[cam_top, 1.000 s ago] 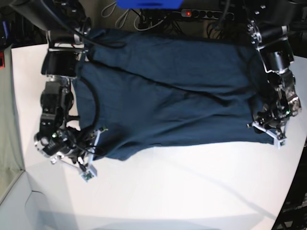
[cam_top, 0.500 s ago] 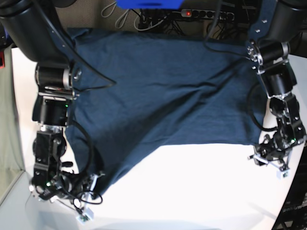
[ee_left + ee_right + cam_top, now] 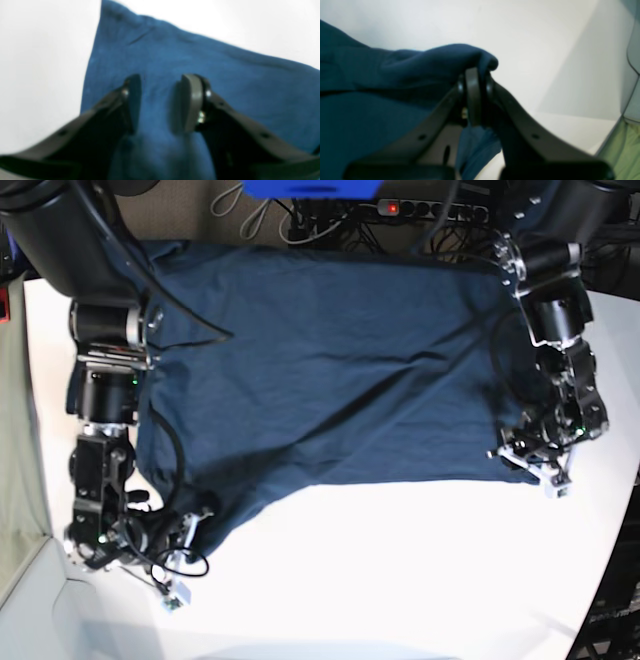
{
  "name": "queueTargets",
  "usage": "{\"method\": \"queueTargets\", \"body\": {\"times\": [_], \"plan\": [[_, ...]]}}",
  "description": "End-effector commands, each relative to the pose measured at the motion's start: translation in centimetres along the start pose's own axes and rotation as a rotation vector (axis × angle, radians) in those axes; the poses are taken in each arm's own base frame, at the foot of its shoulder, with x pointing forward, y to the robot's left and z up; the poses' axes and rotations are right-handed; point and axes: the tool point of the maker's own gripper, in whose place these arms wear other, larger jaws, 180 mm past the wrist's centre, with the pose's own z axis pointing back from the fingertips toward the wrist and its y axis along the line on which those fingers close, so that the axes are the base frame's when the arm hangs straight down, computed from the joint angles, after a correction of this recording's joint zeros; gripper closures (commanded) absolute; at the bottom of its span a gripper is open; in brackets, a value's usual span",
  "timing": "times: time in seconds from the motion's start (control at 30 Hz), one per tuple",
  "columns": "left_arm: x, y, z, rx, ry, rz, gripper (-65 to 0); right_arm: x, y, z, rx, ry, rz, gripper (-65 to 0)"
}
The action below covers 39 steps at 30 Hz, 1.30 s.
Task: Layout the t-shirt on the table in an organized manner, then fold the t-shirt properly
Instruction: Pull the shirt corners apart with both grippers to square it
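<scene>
so the t-shirt [image 3: 330, 370] lies spread across the upper table [image 3: 400, 580], long axis left-right, right gripper [image 3: 475, 75] clenched on its lower-left corner while the left gripper [image 3: 158, 102] hovers, jaws apart, straddling the lower-right corner.

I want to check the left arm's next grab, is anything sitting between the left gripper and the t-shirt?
Nothing visible. In the left wrist view the left gripper has its jaws apart directly over the t-shirt, only blue cloth showing between the pads. Around that corner there is just bare table.
</scene>
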Motion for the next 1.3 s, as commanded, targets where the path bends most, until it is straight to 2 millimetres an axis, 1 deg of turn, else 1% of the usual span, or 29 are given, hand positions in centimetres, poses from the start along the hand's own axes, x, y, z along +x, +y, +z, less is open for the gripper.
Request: {"method": "queueTargets", "body": {"times": [0.0, 0.03, 0.07, 0.1, 0.17, 0.23, 0.3, 0.33, 0.37, 0.43, 0.47, 0.57, 0.67, 0.7, 0.77, 0.83, 0.9, 1.0, 1.07, 1.1, 1.17, 1.2, 1.27], "plan": [[1.4, 0.9, 0.1, 0.013, -0.025, -0.001, -19.6, 2.2, -0.9, 1.0, -0.021, -0.065, 0.005, 0.0], [1.1, 1.4, -0.2, 0.019, -0.031, 0.005, -17.1, 2.1, -0.9, 0.9, -0.02, -0.062, 0.004, 0.0], [0.4, 1.6, -0.8, 0.02, -0.029, 0.005, -14.5, 1.8, -0.8, 0.9, -0.018, -0.058, 0.003, 0.0], [-0.1, 1.4, -1.3, 0.017, -0.028, -0.006, -13.0, 1.4, -0.6, 0.7, -0.014, -0.051, 0.0, 0.0], [-0.3, 1.1, -2.5, 0.015, -0.03, -0.05, -12.1, 0.9, -0.3, 0.4, -0.008, -0.049, -0.003, 0.0], [-1.0, 0.9, -3.6, 0.012, -0.019, -0.091, -11.9, 1.1, -0.2, 0.3, -0.005, -0.076, -0.005, 0.0], [-0.9, 0.2, -4.6, 0.004, -0.031, -0.114, -11.8, 0.6, -0.7, 0.4, -0.013, -0.074, -0.006, 0.0], [-0.7, 0.5, -4.7, 0.01, -0.041, -0.12, -11.8, 0.5, -1.0, 0.4, -0.018, -0.071, -0.006, 0.0], [-0.4, 0.9, -4.8, 0.021, -0.052, -0.126, -11.8, 0.2, -1.1, 0.4, -0.02, -0.067, -0.006, 0.0], [1.4, 1.7, -4.8, 0.073, -0.095, -0.122, -11.8, -0.1, -1.6, 0.6, -0.03, -0.059, -0.006, 0.0], [2.2, 2.3, -4.7, 0.113, -0.118, -0.119, -12.0, -0.4, -2.2, 0.8, -0.041, -0.054, -0.005, 0.0], [3.7, 4.4, -4.0, 0.2, -0.172, -0.13, -12.1, -0.9, -2.9, 1.0, -0.056, -0.046, -0.005, 0.0], [6.1, 4.7, -3.5, 0.226, -0.226, -0.141, -12.1, -2.1, -4.2, 1.4, -0.081, -0.021, -0.004, 0.0], [6.6, 5.3, -3.2, 0.236, -0.235, -0.137, -12.1, -2.4, -4.5, 1.6, -0.088, -0.017, -0.002, 0.0], [7.3, 5.9, -2.8, 0.245, -0.252, -0.133, -12.1, -2.7, -4.8, 1.7, -0.096, -0.009, -0.001, 0.0], [7.6, 5.9, -2.7, 0.245, -0.257, -0.133, -12.1, -3.5, -5.3, 1.9, -0.105, 0.005, -0.001, 0.0], [8.4, 5.7, -2.6, 0.243, -0.271, -0.131, -12.1, -3.7, -5.3, 1.8, -0.103, 0.01, -0.003, 0.0], [8.9, 5.4, -2.6, 0.238, -0.277, -0.129, -12.1, -3.6, -4.9, 1.6, -0.095, 0.01, -0.001, 0.0], [9.9, 4.9, -2.3, 0.231, -0.296, -0.129, -12.1, -3.5, -4.9, 1.6, -0.095, 0.009, -0.001, 0.0], [10.2, 4.8, -2.2, 0.229, -0.294, -0.131, -12.1, -3.3, -4.7, 1.5, -0.091, 0.005, -0.001, 0.0], [10.2, 4.6, -2.2, 0.227, -0.283, -0.131, -12.1, -2.7, -3.9, 1.2, -0.076, -0.006, -0.001, -0.2], [10.3, 4.6, -2.2, 0.226, -0.28, -0.132, -12.1, -2.5, -3.8, 1.2, -0.074, -0.011, -0.001, -2.4], [10.3, 4.7, -2.1, 0.229, -0.275, -0.132, -12.1, -1.2, -3.6, 1.3, -0.069, -0.039, 0.001, -7.9]]}}
